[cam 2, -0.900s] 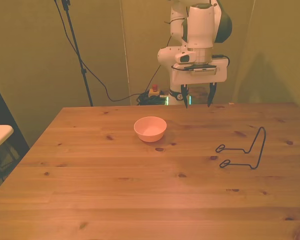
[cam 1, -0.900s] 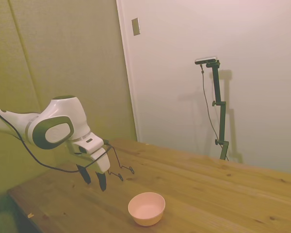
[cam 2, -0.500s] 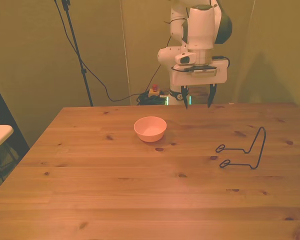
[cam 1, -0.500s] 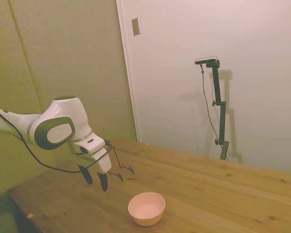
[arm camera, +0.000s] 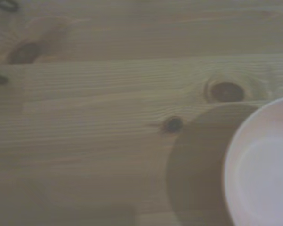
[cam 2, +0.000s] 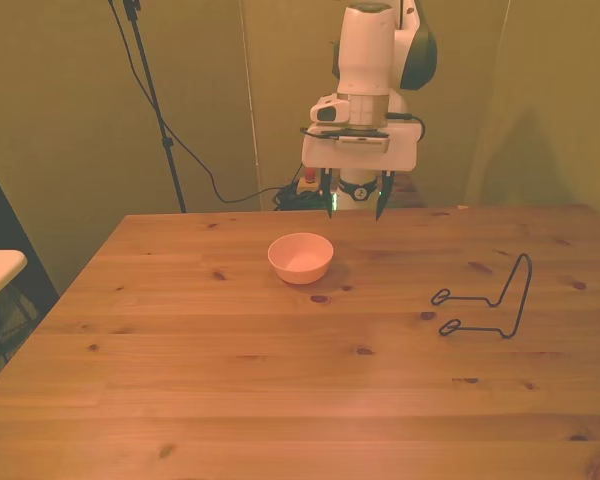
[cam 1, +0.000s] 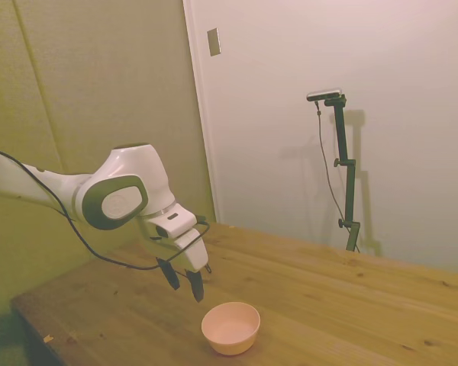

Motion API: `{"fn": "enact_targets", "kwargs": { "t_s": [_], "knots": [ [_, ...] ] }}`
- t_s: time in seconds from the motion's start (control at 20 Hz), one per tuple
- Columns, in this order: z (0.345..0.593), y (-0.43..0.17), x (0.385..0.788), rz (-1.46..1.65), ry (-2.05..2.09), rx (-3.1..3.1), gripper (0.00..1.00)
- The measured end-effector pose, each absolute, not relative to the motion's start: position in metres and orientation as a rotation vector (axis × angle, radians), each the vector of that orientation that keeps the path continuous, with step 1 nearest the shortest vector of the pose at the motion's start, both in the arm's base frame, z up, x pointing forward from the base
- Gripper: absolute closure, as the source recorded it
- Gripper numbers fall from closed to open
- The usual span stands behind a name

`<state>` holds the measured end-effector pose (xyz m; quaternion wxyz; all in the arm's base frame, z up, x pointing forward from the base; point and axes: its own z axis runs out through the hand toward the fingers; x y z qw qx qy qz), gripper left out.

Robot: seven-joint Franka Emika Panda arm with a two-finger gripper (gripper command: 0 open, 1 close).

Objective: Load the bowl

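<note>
Fingers (cam 2: 355, 207) spread, holding nothing, above the worktop (cam 2: 280, 400) just behind the bowl (cam 2: 300, 257). Bowl upright, empty, well apart from the wire rack (cam 2: 490, 303). Risk: light bowl, off-centre descent clips rim, tips or skids it.

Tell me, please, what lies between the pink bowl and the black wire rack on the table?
Nothing. In the front view, only bare wood with a few dark knots lies between the bowl and the wire rack; the table is otherwise empty there.
</note>
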<state>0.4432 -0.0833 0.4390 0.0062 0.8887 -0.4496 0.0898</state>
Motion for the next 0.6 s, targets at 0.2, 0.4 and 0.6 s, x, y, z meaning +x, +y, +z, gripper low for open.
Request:
{"fn": "enact_targets", "kwargs": {
  "t_s": [0.2, 0.4, 0.6],
  "knots": [
    [0.424, -0.100, 0.456, 0.284, -1.467, 2.712, 0.00],
    [0.401, -0.107, 0.471, 0.273, -1.510, 2.674, 0.00],
    [0.381, -0.109, 0.486, 0.252, -1.524, 2.668, 1.00]
  ]
}}
